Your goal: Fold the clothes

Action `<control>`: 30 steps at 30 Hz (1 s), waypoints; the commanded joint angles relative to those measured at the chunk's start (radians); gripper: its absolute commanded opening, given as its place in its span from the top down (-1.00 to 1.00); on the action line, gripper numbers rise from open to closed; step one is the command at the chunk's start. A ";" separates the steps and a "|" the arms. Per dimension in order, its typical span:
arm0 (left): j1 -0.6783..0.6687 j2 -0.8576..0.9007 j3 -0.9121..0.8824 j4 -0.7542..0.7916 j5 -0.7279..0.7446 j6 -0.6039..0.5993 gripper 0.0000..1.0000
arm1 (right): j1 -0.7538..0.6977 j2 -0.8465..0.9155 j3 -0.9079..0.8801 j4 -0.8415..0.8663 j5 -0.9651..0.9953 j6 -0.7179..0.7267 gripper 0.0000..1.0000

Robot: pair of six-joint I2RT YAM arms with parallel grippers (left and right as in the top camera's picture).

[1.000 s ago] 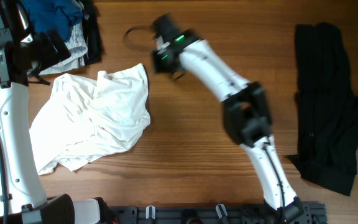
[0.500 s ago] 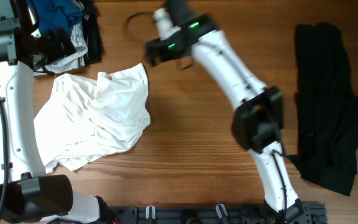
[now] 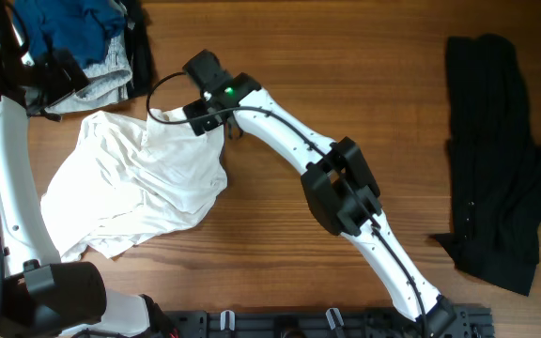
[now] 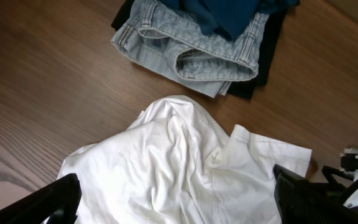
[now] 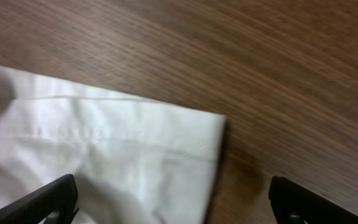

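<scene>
White shirt (image 3: 139,178), brown wood-grain table (image 3: 346,75)

Shirt (image 3: 144,183) near side of clothes pile (image 3: 78,23)

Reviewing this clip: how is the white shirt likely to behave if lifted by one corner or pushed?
Probably floppy: the white shirt lies in deep wrinkles, so lifted by a corner it would likely drape and trail. It looks thin, so probably light. Pushed across the wooden table, it would likely bunch up rather than slide whole.
</scene>
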 commanded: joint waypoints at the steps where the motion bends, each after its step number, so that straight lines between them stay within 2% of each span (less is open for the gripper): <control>1: 0.005 0.002 -0.002 -0.008 0.009 -0.001 -1.00 | 0.014 0.059 0.012 0.007 0.018 0.001 -0.82; 3: 0.005 0.003 -0.002 -0.008 0.005 0.005 -1.00 | 0.013 0.060 0.012 0.008 0.013 0.001 -0.27; 4: 0.005 0.003 -0.002 -0.008 0.005 0.006 -1.00 | 0.013 0.060 0.012 0.008 0.013 0.002 0.20; 5: 0.005 0.003 -0.002 -0.008 0.005 0.006 -1.00 | 0.014 0.060 0.012 0.007 0.008 0.002 0.51; 7: 0.005 0.003 -0.002 -0.006 0.005 0.006 -1.00 | 0.016 0.060 0.012 0.003 -0.004 0.002 0.84; 8: 0.005 0.003 -0.002 -0.005 0.005 0.006 -1.00 | 0.016 0.056 0.013 -0.002 -0.011 0.002 0.90; 15: 0.005 0.003 -0.002 -0.008 0.007 0.000 -1.00 | -0.059 -0.078 0.067 -0.137 -0.193 -0.004 0.92; 22: 0.004 0.003 -0.002 0.000 0.035 -0.002 -1.00 | -0.308 -0.333 0.067 -0.253 -0.274 -0.108 0.92; 30: -0.023 0.003 -0.002 0.025 0.089 0.000 -1.00 | -0.586 -0.361 0.067 -0.263 -0.309 -0.176 0.92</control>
